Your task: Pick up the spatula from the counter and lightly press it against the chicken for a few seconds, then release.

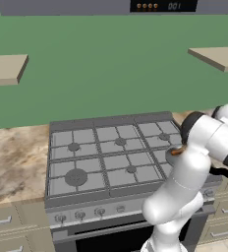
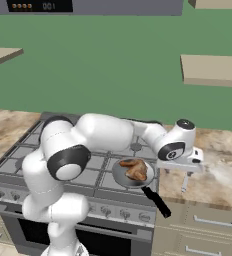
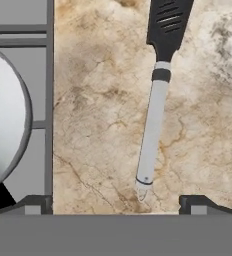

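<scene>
The spatula lies flat on the marble counter, its black slotted head toward the top of the hand view and its pale grey handle running down to a rounded end. My gripper hovers above that handle end, open, with one fingertip on each side and nothing between them. From the right base view, the gripper hangs over the counter just right of the stove, with the spatula under it. The browned chicken sits in a grey pan on the stove's front right burner.
The pan's black handle sticks out toward the counter's front edge. Stove grates span the cooktop to the left. The pan's rim lies left of the spatula in the hand view. Marble counter extends to the right.
</scene>
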Controlling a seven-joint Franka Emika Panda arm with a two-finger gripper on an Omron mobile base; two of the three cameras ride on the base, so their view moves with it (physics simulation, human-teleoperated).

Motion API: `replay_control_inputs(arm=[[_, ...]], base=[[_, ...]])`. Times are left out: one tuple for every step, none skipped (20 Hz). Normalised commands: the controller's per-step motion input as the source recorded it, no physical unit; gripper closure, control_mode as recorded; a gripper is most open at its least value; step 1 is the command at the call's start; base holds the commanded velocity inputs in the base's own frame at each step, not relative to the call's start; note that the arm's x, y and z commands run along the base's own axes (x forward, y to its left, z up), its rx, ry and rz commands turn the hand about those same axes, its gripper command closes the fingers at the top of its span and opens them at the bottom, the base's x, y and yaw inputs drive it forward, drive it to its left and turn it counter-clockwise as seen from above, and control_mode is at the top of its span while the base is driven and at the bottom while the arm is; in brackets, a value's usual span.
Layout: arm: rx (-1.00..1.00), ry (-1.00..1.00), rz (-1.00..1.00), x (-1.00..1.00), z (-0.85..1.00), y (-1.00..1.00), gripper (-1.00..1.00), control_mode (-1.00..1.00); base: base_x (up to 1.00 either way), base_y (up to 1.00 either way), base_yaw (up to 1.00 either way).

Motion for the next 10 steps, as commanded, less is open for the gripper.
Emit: replay_control_inputs(arm=[[0.03,0.02,0.00,0.00,-0.15,0.00,-1.00,-1.00],[0.03,0.01,0.00,0.02,-0.18,0.00,-1.00,-1.00],[0.02,0.02,0.00,0.06,-0.19,-0.01,-1.00,-1.00],[0.01,0.01,0.00,0.08,-0.19,-0.02,-1.00,-1.00],[0.01,0.01,0.00,0.10,-0.20,-0.02,-1.00,-1.00],[0.00,0.01,0.00,0.09,-0.21,-0.02,-1.00,-1.00],[0.00,0.01,0.00,0.10,-0.23,-0.02,-1.00,-1.00],[0.00,0.01,0.00,0.10,-0.24,-0.05,-1.00,-1.00],[0.00,0.00,0.00,0.10,-0.23,-0.05,-1.00,-1.00],[0.00,0.00,0.00,0.11,-0.21,-0.06,-1.00,-1.00]], base=[[0.00,0.00,0.00],[0.00,0.00,0.00],[0.00,0.00,0.00],[0.00,0.00,0.00],[0.00,0.00,0.00],[0.00,0.00,0.00],[0.00,0.00,0.00],[0.00,0.00,0.00],[0.00,0.00,0.00],[0.00,0.00,0.00]])
